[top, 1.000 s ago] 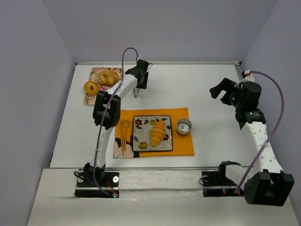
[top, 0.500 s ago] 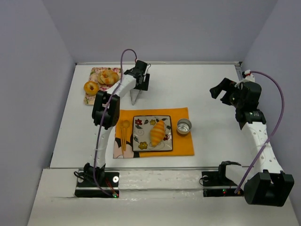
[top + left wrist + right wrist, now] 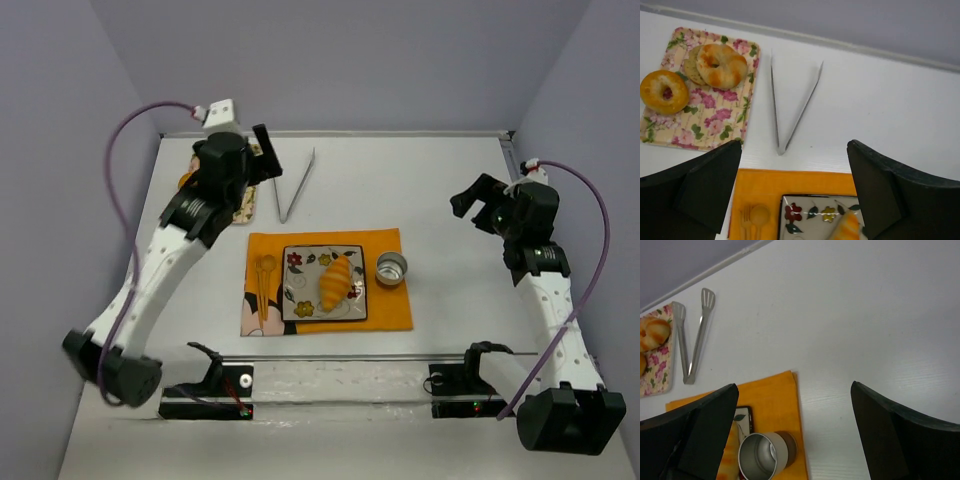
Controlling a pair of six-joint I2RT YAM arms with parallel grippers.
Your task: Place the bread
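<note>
Fingers of the left gripper (image 3: 793, 145) stand wide apart and hold nothing; the right gripper (image 3: 794, 386) is likewise spread and empty. On the near side of the left fingers the bread (image 3: 336, 281) lies on the plate (image 3: 300, 300), so placing looks done. Tongs (image 3: 800, 110) lie flat just ahead of them; I'd pull away high, brushing neither

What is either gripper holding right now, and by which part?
Nothing: left gripper and right gripper both open and empty; tongs lie free on the table.
</note>
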